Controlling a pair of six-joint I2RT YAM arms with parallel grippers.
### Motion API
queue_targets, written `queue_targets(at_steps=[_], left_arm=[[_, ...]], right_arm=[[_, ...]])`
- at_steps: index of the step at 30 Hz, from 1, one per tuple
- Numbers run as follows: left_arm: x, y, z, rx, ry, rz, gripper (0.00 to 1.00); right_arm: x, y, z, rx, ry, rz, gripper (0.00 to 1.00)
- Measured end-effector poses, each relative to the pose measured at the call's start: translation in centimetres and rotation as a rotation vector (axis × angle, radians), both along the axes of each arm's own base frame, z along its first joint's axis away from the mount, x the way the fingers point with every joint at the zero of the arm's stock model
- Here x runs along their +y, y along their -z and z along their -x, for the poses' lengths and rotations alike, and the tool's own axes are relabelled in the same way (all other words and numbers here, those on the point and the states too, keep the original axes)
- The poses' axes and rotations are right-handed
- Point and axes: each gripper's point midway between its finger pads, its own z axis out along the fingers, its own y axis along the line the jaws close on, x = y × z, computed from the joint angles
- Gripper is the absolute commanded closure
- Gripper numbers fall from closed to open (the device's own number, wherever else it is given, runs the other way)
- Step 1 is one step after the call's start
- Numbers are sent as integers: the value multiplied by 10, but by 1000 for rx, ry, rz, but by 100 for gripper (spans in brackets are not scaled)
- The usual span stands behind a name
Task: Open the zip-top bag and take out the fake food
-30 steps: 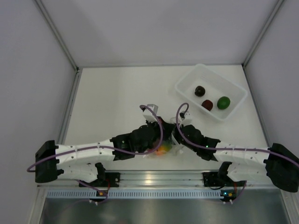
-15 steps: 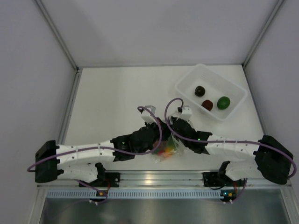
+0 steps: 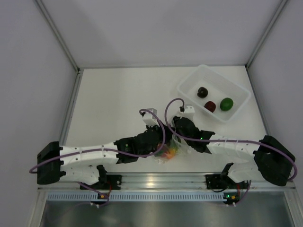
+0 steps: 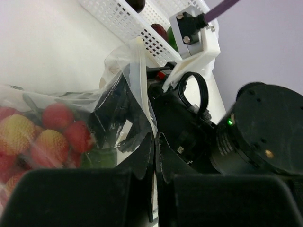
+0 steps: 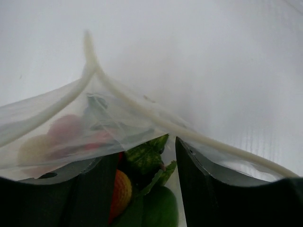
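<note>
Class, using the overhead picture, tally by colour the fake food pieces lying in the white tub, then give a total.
In the tub:
near-black piece: 1
dark red piece: 1
green piece: 1
Total: 3
The pieces inside the zip-top bag overlap too much to count.

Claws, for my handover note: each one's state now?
Left claw: shut on the zip-top bag.
Right claw: jaws apart around fake food; grip cannot be told.
</note>
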Motion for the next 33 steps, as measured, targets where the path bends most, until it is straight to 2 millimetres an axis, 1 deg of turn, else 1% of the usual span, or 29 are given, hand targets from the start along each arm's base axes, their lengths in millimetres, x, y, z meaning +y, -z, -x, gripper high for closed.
queue_targets(at_steps=[4,7,9,13,17,20,23,24,25,26,27,31,33], left_arm=[[-1,8,0,7,0,-26,100],[-1,13,0,11,0,-41,100],[-1,16,-1,14,0,-50,100],[-3,21,-1,18,0,-63,100],[-3,28,-1,23,-1,-81,100],[-3,34,-3,28,-7,-101,100],[-2,37,-3,30,-9,-110,100],[-3,37,-3,30,-8,-110,100],[-3,37,-3,31,-7,-110,100],[-3,37,-2,31,-6,-110,100],[-3,37,-2,31,-5,-110,100],[-3,38,-2,31,-6,-110,100],[-2,39,-3,31,-11,-113,100]], right_arm=[[-8,23,-7,39,20,54,50],[-7,37,-10,65,20,71,50],[-4,42,-11,74,12,63,49],[5,46,-12,80,-9,29,48],[10,58,-14,94,-7,33,43],[19,64,-17,106,-19,16,41],[23,64,-16,110,-31,-3,54],[24,64,-16,109,-31,-5,65],[23,64,-16,109,-31,-5,72],[22,64,-15,108,-32,-3,76],[20,64,-14,110,-29,-1,85],[11,66,-8,116,-29,21,100],[5,66,-3,116,-33,29,100]])
